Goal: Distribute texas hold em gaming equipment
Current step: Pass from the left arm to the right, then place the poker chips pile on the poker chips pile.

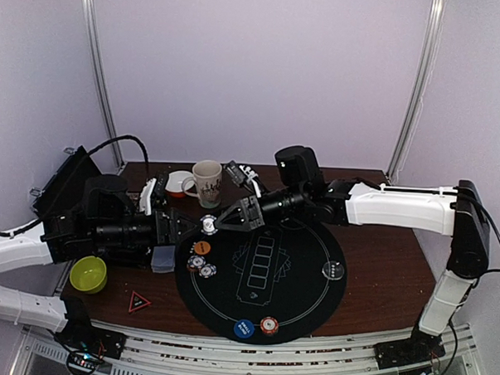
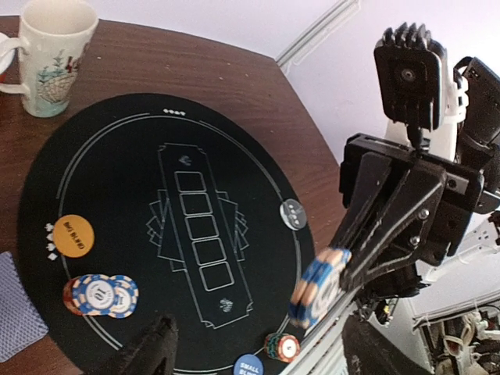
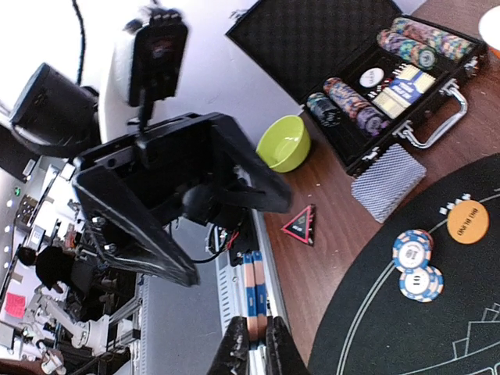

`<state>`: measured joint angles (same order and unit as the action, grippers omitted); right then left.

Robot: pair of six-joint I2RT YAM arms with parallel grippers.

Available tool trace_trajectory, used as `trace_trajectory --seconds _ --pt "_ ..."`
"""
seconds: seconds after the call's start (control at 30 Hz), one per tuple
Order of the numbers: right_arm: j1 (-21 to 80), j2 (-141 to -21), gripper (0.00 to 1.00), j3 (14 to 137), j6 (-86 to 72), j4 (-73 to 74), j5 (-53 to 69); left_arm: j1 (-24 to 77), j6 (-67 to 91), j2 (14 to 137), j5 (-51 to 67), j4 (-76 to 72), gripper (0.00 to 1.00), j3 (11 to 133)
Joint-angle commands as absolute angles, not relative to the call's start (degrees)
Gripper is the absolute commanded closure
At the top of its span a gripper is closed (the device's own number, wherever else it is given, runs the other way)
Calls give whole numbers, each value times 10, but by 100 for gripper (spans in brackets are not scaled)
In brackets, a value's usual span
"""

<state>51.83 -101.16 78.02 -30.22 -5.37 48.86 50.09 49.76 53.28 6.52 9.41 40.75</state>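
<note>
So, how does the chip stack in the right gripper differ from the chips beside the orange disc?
The held chip stack is pinched on edge in the right gripper, clear of the round mat; the mat chips lie flat, faces up, untouched. The held chip stack is one tight pile; the mat chips sit as two low piles side by side. Both are striped poker chips showing blue.

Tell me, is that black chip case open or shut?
Open: the black case has its lid swung back, chip rows showing inside.
</note>
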Motion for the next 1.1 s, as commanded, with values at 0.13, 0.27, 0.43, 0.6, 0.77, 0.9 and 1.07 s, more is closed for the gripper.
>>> trace_trajectory --seconds 0.13,0.27,0.43,0.6,0.77,0.9,1.07 --pt "488 -1098 100 772 -329 17 398 501 509 513 -101 248 18 453" --pt "488 -1148 100 769 -381 -32 397 500 519 542 -125 277 17 455" --pt "488 -1218 100 802 -396 -27 396 499 510 584 -153 310 6 466" --pt "490 -1241 100 796 -423 -52 417 499 497 623 -158 328 2 477" --pt "490 -1240 100 779 -452 -89 436 499 484 638 -160 326 2 481" --pt "492 -1248 100 780 -476 -113 456 499 480 640 -161 326 2 482" --pt "498 -1259 100 787 -485 -118 454 499 479 636 -166 330 2 482"
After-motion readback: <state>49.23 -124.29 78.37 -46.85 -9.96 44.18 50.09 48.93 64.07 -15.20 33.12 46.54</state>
